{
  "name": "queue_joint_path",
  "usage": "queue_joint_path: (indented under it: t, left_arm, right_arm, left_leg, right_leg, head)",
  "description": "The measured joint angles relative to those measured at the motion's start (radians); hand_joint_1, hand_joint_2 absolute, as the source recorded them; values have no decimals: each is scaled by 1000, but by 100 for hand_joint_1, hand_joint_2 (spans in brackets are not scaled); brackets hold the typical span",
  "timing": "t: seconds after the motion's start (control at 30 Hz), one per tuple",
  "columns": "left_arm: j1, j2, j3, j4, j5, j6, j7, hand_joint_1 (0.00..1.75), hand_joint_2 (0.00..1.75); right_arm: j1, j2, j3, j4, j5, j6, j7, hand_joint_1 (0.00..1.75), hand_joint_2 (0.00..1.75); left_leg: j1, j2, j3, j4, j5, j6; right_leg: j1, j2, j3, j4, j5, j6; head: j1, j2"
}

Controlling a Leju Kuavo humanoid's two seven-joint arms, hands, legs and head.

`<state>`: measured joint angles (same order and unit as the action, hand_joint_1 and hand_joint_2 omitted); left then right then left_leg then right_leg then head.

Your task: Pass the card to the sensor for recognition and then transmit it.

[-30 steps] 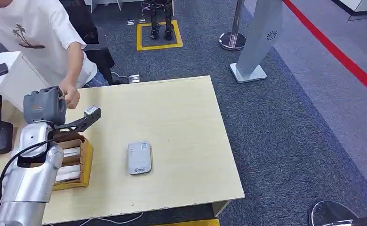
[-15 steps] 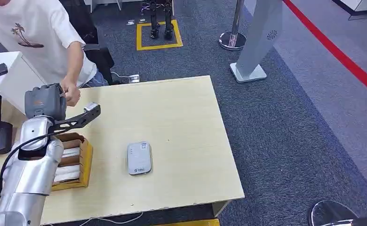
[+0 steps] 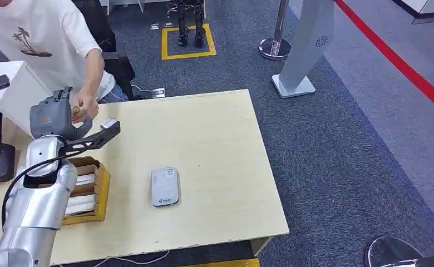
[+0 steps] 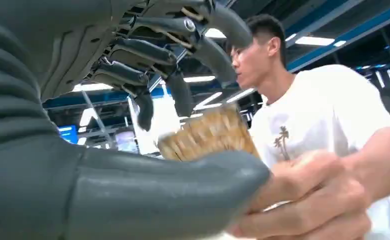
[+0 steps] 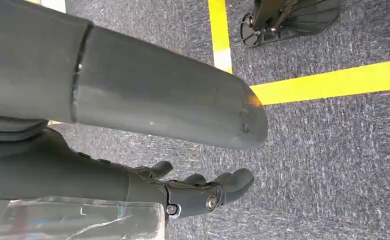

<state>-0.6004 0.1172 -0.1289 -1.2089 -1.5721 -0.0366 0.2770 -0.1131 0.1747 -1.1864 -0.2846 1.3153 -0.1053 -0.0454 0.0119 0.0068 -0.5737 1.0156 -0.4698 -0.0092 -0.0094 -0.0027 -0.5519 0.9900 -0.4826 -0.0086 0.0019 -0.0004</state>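
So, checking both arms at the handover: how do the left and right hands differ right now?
The left hand is raised over the table's far left corner, meeting a person's hand; the right hand hangs over carpet. The left is wide open and empty, with a tan object in the person's hand; the right also holds nothing, fingers loosely open. Both are dark grey.
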Motion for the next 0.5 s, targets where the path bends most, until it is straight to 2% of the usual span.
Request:
queue_joint_path:
  t: [0.13,0.17,0.3,0.4,0.5]
  left_arm:
    - [1,-11,0,-28,0,-8,-20,0,0]
    - [2,-14,-1,-36,0,-12,-26,0,175]
    - [17,-39,-1,-69,3,-45,-102,0,175]
    - [43,-66,0,-93,57,-108,-217,0,175]
    - [73,-79,0,-107,132,-174,-273,0,175]
  right_arm:
    - [0,0,0,0,-4,0,0,0,175]
    - [0,0,0,0,-5,0,0,0,175]
    - [0,0,0,0,-10,-1,0,0,175]
    - [0,0,-1,0,-21,-1,0,0,175]
    - [0,-2,-3,0,-36,0,0,0,175]
  left_leg:
    - [0,0,0,0,0,0]
    - [0,0,0,0,0,0]
    - [0,0,0,0,0,0]
    - [0,0,0,0,0,0]
    - [0,1,0,0,0,0]
  right_leg:
    - [0,0,0,0,0,0]
    - [0,0,0,0,0,0]
    - [0,0,0,0,0,0]
    - [0,0,0,0,0,0]
    - [0,1,0,0,0,0]
  head:
    - [0,0]
    - [0,0]
    - [0,0]
    - [0,0]
    - [0,0]
